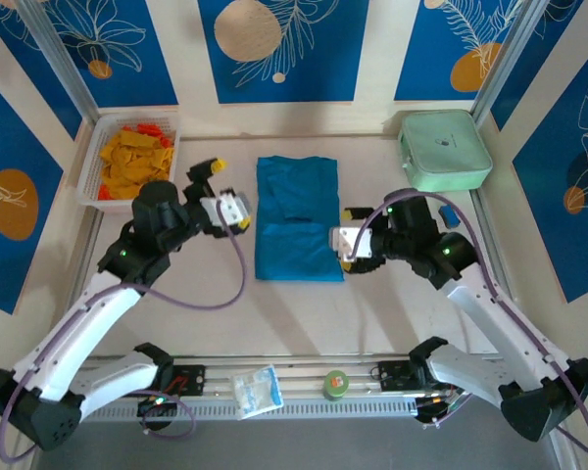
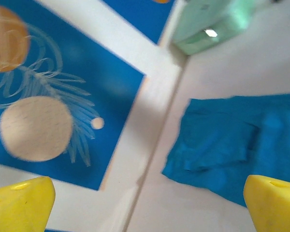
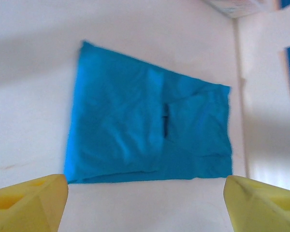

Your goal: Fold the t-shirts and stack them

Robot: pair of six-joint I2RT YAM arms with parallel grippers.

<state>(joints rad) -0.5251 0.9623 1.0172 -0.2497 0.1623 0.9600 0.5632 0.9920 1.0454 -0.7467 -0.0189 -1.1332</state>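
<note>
A teal-blue t-shirt lies folded into a flat rectangle in the middle of the table. My left gripper hovers just off its left edge, open, with nothing between the yellow fingertips. Off the shirt's right edge my right gripper is also open and empty. The left wrist view has the t-shirt ahead of the left gripper, apart from it. In the right wrist view the folded t-shirt lies beyond the right gripper, with bare table in between.
A white basket of orange and yellow pieces stands at the back left. A mint-green case sits at the back right, also seen as the mint-green case. A clear packet and a green roll rest on the front rail.
</note>
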